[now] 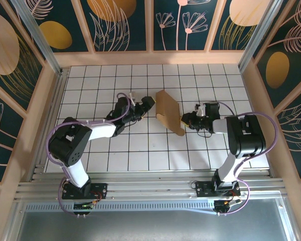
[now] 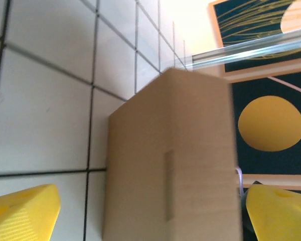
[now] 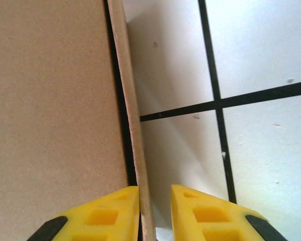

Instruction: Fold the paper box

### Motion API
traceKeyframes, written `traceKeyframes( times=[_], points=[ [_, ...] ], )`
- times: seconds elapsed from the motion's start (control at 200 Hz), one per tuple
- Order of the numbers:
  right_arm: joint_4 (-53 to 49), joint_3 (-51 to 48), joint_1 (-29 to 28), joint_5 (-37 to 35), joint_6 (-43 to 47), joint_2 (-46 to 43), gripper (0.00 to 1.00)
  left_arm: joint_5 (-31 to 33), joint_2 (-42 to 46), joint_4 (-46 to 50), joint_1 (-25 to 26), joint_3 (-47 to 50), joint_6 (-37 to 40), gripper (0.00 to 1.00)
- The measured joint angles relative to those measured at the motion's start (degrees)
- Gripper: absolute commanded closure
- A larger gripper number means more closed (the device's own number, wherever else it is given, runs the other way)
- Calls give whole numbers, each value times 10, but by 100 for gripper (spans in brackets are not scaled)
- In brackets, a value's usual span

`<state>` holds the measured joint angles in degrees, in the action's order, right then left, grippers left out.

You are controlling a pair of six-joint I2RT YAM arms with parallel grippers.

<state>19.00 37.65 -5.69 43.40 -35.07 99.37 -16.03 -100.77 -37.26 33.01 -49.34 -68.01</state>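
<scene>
At the middle of the bench (image 1: 140, 150), the paper box (image 1: 168, 111) stands partly folded, seemingly with flaps left to close. The right pincer (image 1: 185, 120) pinches one panel's thin edge, and the left pincer (image 1: 147, 104) gapes wide, holding nothing.

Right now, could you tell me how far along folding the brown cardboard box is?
The plain brown kraft cardboard box already stands partly folded on the white tiled table. The right gripper pinches one edge; the open left gripper faces a slotted panel. Left: closing it up fully.
</scene>
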Motion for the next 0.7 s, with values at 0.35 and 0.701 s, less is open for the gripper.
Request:
traceKeyframes(
  times=[0.35, 0.701],
  points=[
    [-4, 0, -5, -5, 2, 0, 76, -12, -68, 109, 4, -133, 52, 1],
    [-19, 3, -15, -14, 6, 0, 76, -43, -103, 145, 35, -189, 95, 1]
  ],
)
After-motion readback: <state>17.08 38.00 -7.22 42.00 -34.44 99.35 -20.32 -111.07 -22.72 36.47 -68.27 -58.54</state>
